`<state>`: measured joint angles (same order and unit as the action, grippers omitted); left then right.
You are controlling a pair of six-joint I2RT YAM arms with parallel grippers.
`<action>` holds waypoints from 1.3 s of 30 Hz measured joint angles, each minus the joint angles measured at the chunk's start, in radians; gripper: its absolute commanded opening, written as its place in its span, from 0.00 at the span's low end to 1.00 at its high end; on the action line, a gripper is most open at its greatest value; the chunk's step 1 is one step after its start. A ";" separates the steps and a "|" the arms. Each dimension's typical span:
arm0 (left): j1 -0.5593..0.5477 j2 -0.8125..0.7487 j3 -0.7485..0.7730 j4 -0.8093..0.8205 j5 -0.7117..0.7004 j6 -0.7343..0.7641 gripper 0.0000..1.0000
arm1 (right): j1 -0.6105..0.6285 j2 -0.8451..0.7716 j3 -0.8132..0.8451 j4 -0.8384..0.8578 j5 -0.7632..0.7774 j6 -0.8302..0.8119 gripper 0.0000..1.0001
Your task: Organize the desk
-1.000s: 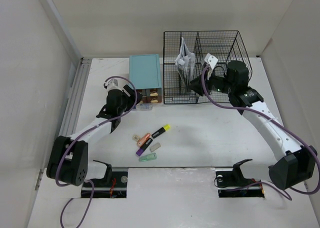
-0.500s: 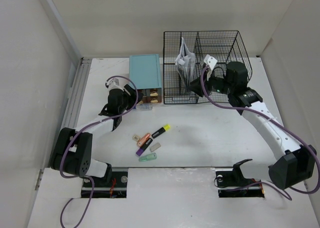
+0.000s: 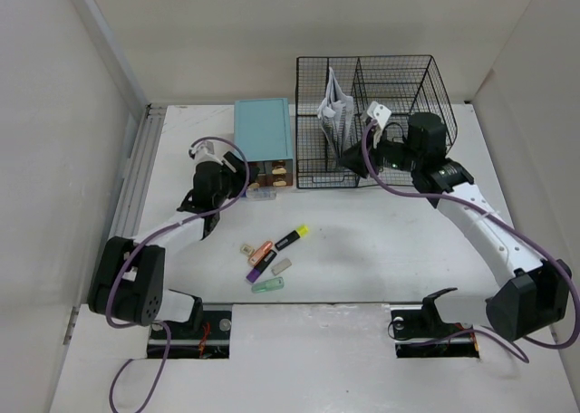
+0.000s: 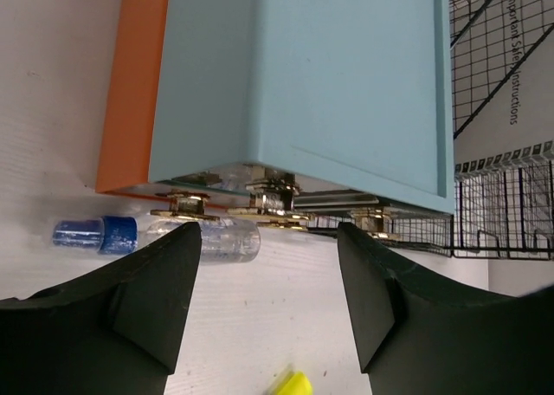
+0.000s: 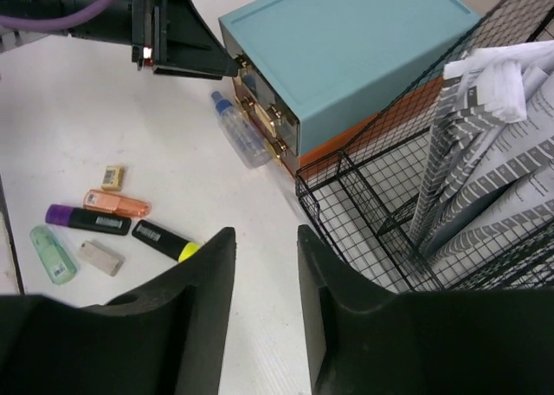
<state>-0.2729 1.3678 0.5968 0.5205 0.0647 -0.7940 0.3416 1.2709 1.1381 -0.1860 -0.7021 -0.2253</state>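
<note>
The desk [image 3: 362, 241] is not tidy yet - most of the job looks left to do. 4 pens lie loose on the white top near the front: a black one with a yellow tip [image 3: 292, 237], an orange one [image 3: 262, 250], a purple one [image 3: 260, 268] and a green one [image 3: 268, 284]. A small grey eraser [image 3: 282, 265] and a tiny tan block [image 3: 245, 248] lie among them. A little bottle with a blue cap [image 4: 173, 236] lies flat just in front of the blue drawer box [image 3: 263, 130]. The only things put away, as far as I can see, are the folded papers [image 3: 333, 110] standing in the black wire rack [image 3: 381, 96].

The left claw [image 4: 267, 235] is about half wide and holds nothing. It points at the gold handles on the drawer box, close to them but not touching. My guess is that it wants to pull a drawer open. The right claw [image 5: 265, 235] has a narrow gap and is empty too. It hangs up by the front of the rack.

The desk is a big flat white top that fills the middle of the view from above, with both arms fixed at its near edge. It looks smooth and bare apart from these things. Pale walls [image 3: 54, 159] stand on 3 sides - like a box - and a ribbed metal rail [image 3: 136, 173] runs along the left edge.
</note>
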 measured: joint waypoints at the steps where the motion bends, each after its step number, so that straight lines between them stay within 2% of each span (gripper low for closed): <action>1: 0.000 -0.011 -0.008 0.002 0.002 0.000 0.63 | 0.000 0.000 -0.003 0.000 -0.010 -0.010 0.45; 5: 0.000 -0.114 -0.068 -0.003 0.025 -0.001 0.67 | 0.000 0.002 -0.018 -0.018 -0.083 -0.113 0.58; 9: -0.001 -0.332 -0.133 -0.082 0.033 -0.006 0.70 | 0.052 0.042 -0.019 -0.069 -0.097 -0.259 0.67; 14: -0.002 -0.671 -0.125 -0.238 -0.072 -0.006 0.72 | 0.275 0.145 -0.020 -0.087 0.037 -0.434 0.69; 17: -0.001 -0.793 -0.102 -0.319 -0.165 -0.007 0.72 | 0.401 0.232 -0.011 -0.074 0.124 -0.497 0.69; 24: -0.001 -0.852 -0.141 -0.429 -0.258 -0.039 0.74 | 0.486 0.509 0.129 -0.035 0.336 -0.553 0.68; 27: -0.001 -0.855 -0.162 -0.444 -0.260 -0.048 0.74 | 0.499 0.591 0.193 -0.014 0.408 -0.562 0.60; 29: -0.001 -0.855 -0.168 -0.446 -0.258 -0.051 0.74 | 0.505 0.639 0.237 -0.008 0.444 -0.562 0.59; 39: -0.001 -0.899 -0.199 -0.439 -0.257 -0.077 0.74 | 0.511 0.792 0.420 -0.005 0.491 -0.560 0.58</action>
<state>-0.2737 0.4686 0.3977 0.0818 -0.1921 -0.8715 0.8528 2.0632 1.5581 -0.1913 -0.2111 -0.7853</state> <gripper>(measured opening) 0.735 0.578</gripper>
